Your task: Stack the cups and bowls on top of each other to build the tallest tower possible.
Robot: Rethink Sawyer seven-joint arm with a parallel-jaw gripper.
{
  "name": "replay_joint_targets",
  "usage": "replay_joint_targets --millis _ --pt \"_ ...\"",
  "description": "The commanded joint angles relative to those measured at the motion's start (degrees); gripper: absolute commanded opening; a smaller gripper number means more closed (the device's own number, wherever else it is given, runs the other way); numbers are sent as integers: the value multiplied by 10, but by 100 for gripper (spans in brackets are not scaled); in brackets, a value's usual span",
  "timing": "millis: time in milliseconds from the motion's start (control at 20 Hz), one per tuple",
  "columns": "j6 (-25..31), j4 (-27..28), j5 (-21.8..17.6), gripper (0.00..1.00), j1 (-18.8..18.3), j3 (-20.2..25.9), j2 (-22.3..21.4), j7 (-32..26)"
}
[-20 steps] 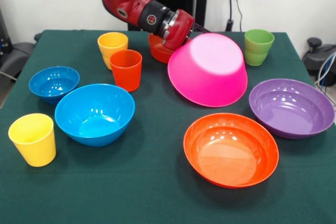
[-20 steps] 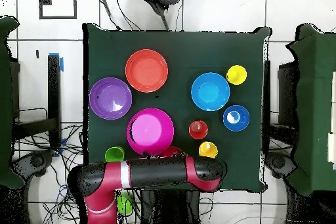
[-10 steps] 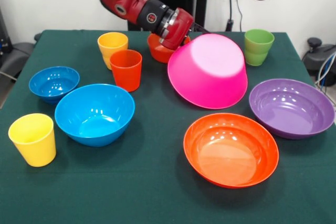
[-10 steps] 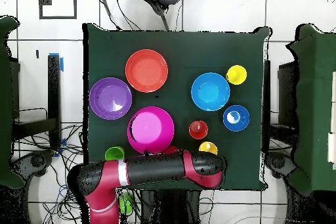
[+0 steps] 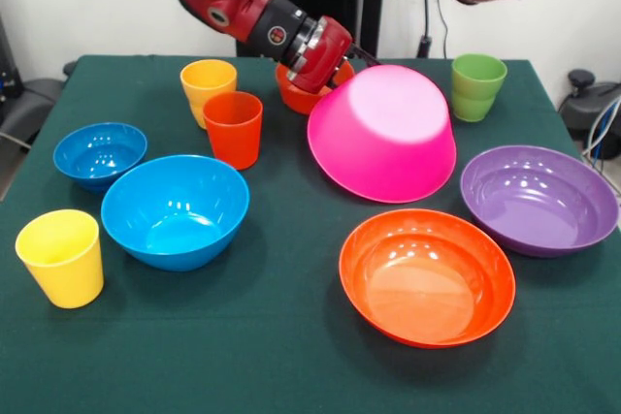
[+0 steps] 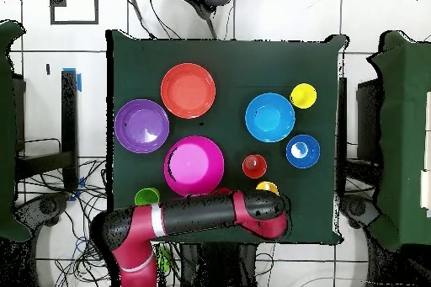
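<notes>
The large pink bowl (image 5: pixel 383 133) (image 6: pixel 194 166) rests tilted, its underside facing the front view. My gripper (image 5: pixel 354 60) is at its far rim, with the fingers mostly hidden behind the bowl. The small orange bowl (image 5: pixel 296 99) sits just behind the wrist. On the cloth stand the medium blue bowl (image 5: pixel 175 210), the small blue bowl (image 5: pixel 99 154), the wide orange bowl (image 5: pixel 427 276) and the purple bowl (image 5: pixel 539 199). Two yellow cups (image 5: pixel 61 257) (image 5: pixel 208 89), an orange-red cup (image 5: pixel 233 129) and a green cup (image 5: pixel 477 87) stand upright and apart. No tower stands.
The green tablecloth (image 5: pixel 291 336) covers the whole table. From overhead, the arm (image 6: pixel 202 215) lies across the table's near edge, partly over one yellow cup (image 6: pixel 267 188). Cables and chairs surround the table.
The wrist has drifted a little to the left and down in the front view. The tilted pink bowl has shifted slightly with it. Nothing else moved.
</notes>
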State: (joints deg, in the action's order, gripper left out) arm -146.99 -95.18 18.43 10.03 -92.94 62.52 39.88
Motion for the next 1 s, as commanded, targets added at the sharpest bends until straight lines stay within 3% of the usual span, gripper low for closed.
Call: replay_joint_targets --millis 50,350,500,750,1000 --pt "104 73 6 100 -21 7 64 -24" --pt "107 66 8 100 -16 6 67 -18" --pt "100 59 3 100 -3 28 50 11" --pt "164 21 -44 100 32 2 72 32" --pt "162 -6 -66 100 28 -16 91 -1"
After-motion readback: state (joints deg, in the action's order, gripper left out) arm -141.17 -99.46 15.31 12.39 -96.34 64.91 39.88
